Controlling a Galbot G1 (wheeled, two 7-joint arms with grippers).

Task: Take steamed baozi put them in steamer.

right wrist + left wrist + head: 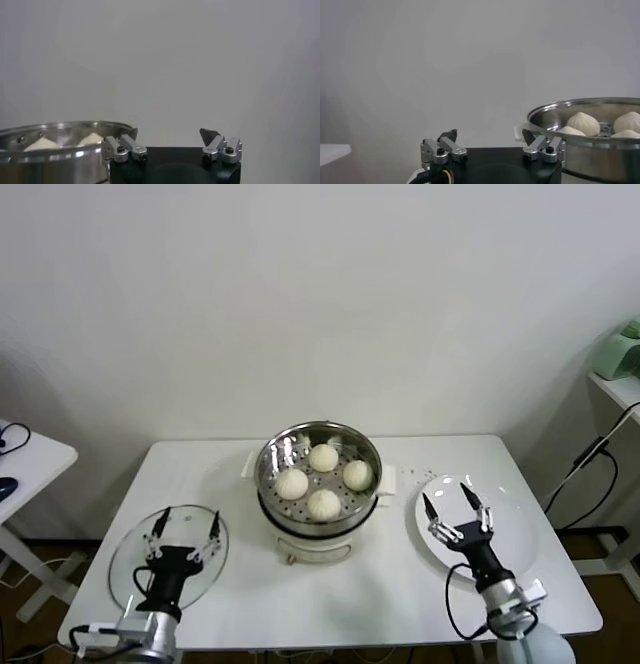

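Several cream-white steamed baozi (323,457) lie inside the shiny round steamer (270,449) at the table's centre, on its white cooker base. The left wrist view shows baozi (583,123) behind the steamer's rim (580,105); the right wrist view shows the steamer (55,131) with baozi tops (42,144). My left gripper (186,525) hovers open over the glass lid, left of the steamer, holding nothing (490,136). My right gripper (447,504) stands open and empty over the white plate, right of the steamer (170,134).
A flat round glass lid (130,559) lies at the table's front left. A white plate (515,529) sits at the front right, bare. A side table (25,454) stands far left; a shelf with a green object (625,349) and cables is far right.
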